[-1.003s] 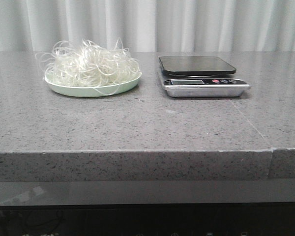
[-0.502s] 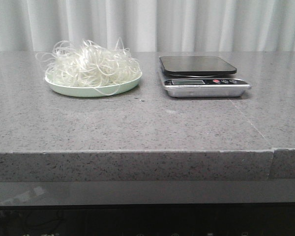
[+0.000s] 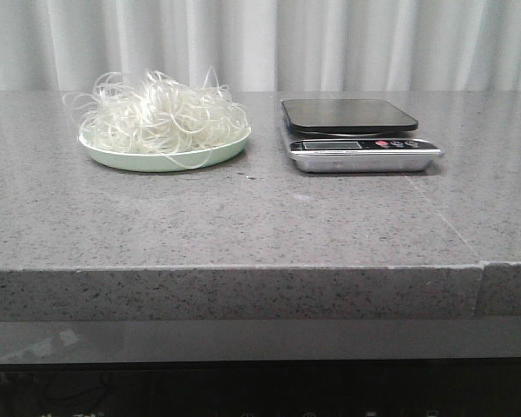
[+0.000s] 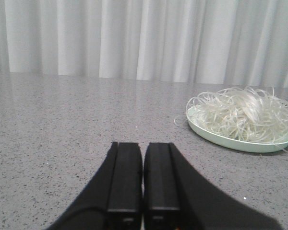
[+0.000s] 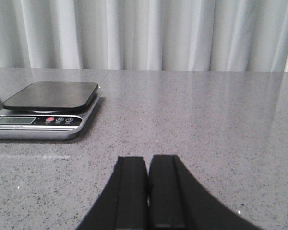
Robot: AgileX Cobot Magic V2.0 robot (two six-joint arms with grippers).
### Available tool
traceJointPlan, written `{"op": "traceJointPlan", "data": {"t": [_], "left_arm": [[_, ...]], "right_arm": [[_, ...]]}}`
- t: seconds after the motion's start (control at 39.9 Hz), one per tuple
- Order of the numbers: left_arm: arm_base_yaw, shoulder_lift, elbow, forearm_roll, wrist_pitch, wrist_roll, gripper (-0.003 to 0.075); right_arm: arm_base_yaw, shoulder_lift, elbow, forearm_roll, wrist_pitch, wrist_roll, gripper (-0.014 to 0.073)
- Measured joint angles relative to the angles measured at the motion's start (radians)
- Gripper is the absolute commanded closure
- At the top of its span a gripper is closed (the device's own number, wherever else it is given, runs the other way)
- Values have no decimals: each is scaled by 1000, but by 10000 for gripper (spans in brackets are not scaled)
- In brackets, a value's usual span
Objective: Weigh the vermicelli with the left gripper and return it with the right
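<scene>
The grey stone table (image 3: 243, 226) runs wide across the front view, with pale curtains (image 3: 330, 43) hanging behind it. On it, to the robot's right of centre, sits the kitchen scale (image 3: 360, 136), its dark platform bare and its small display facing forward; the digits are too small to read. Just to the left of the scale, apart from it, stands the pale green plate (image 3: 148, 161), and heaped on the plate is the vermicelli (image 3: 161, 113), a loose springy tangle of white strands with a few loops hanging over the rim.

So the vermicelli lies on its plate and the scale carries nothing. That fits a stage with the weighing yet to come, and equally one where the noodles are back on the plate after it; the pictures do not settle which.

The left gripper (image 4: 143, 165) rests low over the table, its jaws pressed together with nothing between them, the plate ahead and off to one side. The right gripper (image 5: 148, 177) is likewise closed and empty, with the scale ahead of it.

Whichever arm next handles the strands, I judge a good grip would need widely opened jaws driven into the thick middle of the heap, and a slow lift so trailing loops neither drag the plate nor shed on the table.
</scene>
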Motion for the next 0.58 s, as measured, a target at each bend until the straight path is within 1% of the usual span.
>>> {"op": "traceJointPlan", "data": {"t": [0.58], "left_arm": [[0, 0, 0, 0, 0, 0, 565]], "right_arm": [[0, 0, 0, 0, -9, 7, 429]]}}
